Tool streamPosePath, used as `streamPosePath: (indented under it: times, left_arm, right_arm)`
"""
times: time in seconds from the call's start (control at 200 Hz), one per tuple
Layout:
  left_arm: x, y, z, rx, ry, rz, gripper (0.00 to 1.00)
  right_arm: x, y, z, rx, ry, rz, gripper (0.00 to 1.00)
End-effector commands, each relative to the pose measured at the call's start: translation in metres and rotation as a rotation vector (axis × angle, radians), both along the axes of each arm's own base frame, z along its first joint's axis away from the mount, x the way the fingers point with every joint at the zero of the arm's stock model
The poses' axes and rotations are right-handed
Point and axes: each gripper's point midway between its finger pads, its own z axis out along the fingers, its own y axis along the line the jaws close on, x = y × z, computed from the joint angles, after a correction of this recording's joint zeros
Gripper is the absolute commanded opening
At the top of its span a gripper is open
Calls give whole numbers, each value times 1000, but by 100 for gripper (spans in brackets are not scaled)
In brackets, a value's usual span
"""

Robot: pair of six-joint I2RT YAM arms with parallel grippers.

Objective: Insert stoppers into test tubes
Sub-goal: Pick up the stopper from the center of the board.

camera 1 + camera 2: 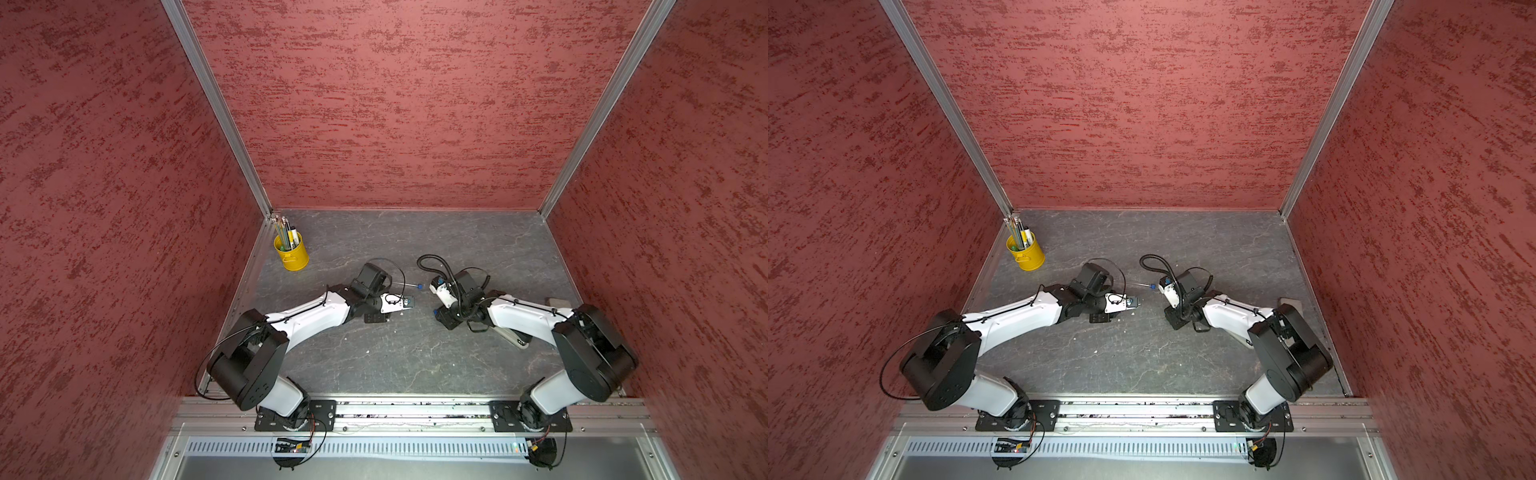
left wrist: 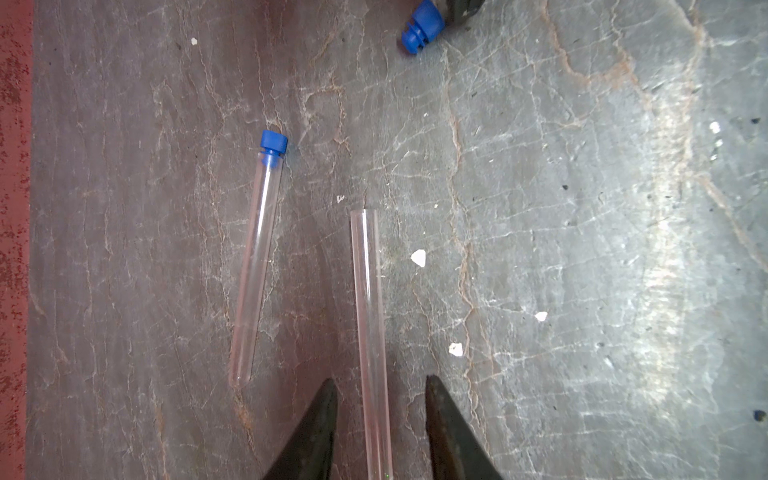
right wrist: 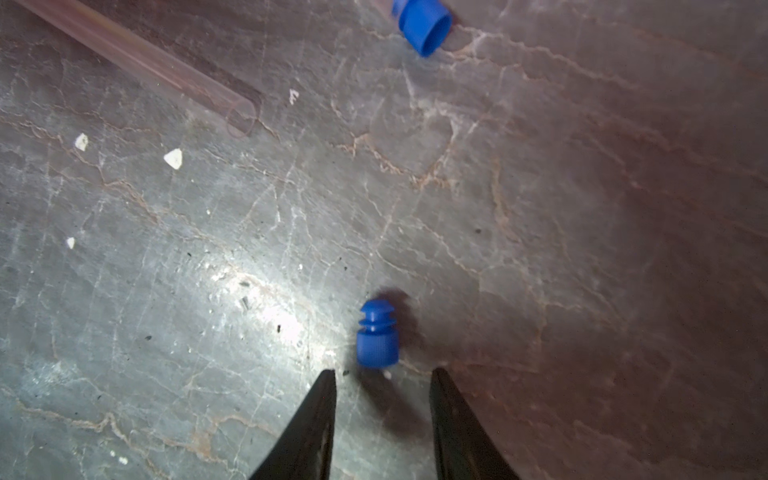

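Several white specks [image 2: 418, 257] beside the unstoppered test tube [image 2: 370, 311]

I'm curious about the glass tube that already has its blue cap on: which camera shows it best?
The left wrist view: the capped tube lies whole and sharp. The right wrist view catches only its blue cap at the edge. In both top views the tube is a faint sliver.
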Motion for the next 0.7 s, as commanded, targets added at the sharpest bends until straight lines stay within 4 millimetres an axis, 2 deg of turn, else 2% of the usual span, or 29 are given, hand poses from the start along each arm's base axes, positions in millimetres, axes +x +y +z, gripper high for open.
streamPosePath:
  times: [0.0,0.691]
  left_arm:
    - [-2,-2,5,-17,-12,-2,37]
    - [-1,-2,2,-12,-8,1,36]
  right_arm:
    - [14,9,11,10,-56,5,40]
    - [19,12,5,-8,-55,21,34]
